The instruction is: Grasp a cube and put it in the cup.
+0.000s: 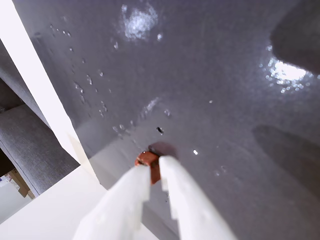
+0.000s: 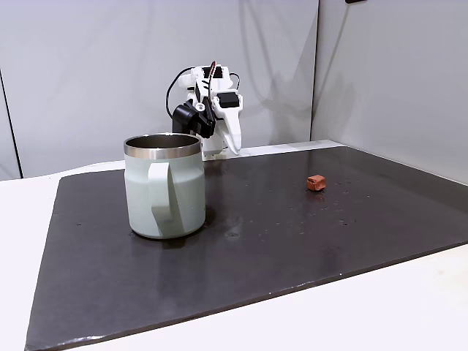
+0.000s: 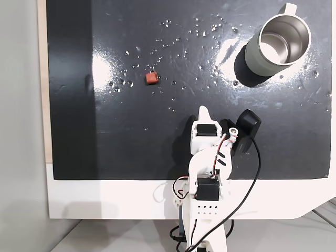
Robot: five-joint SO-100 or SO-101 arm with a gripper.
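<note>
the arm is folded up at the back of the table. in a fixed view from above, its white gripper (image 3: 204, 109) sits just below the middle of the frame and points up toward the dark mat (image 3: 131, 131). in a fixed view from the side, the gripper (image 2: 235, 148) hangs tip down at the far edge of the mat (image 2: 292, 241), just above the middle of the frame.

in the wrist view the two white fingers come up from the bottom. the gripper (image 1: 155, 164) has its tips close together with just a thin slit between them. it holds nothing.

the little reddish-brown cube (image 1: 146, 158) peeks out right past the finger tips in the wrist view, but it lies on the shiny gray mat (image 1: 200, 75) farther away. both fixed views show this. from above, the cube (image 3: 151, 78) lies on the mat in the upper left part of the frame, well apart from the gripper. from the side, the cube (image 2: 316, 182) lies alone on the mat, right of the middle.

the pale green cup (image 2: 164, 197) stands upright on the mat at the left of the side view, with its handle facing the camera and a steel rim on top. from above, the cup (image 3: 252, 60) is in the upper right corner, far from the cube.

small wet drops shine on the mat. the mat lies on a white table (image 2: 365, 307).
</note>
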